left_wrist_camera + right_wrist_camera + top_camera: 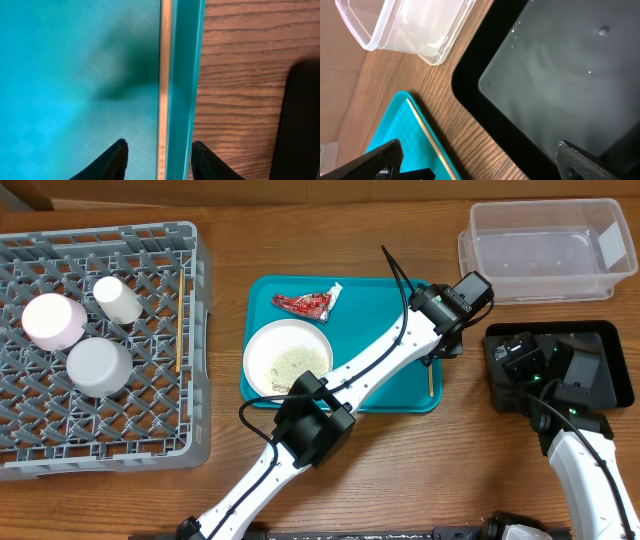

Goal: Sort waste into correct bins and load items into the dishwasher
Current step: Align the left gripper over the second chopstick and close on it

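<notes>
**Overhead:** left pincer [438, 352] at right edge of teal tray [262, 292], over chopstick [432, 377] lying along rim. Red wrapper [305, 302] and plate [252, 352] with crumbs on tray. Second chopstick [178, 340] in dish rack [200, 380].

**Left wrist:** fingers [117, 160] apart, straddling stick and tray wall, gripping nothing. Closing here likely clamps wall too, so shift inboard, lower fully, pinch slowly, lift level.

**Right wrist:** right pincer [477, 150] wide open, empty, above black tray [560, 75] beside clear tub [420, 25].
</notes>
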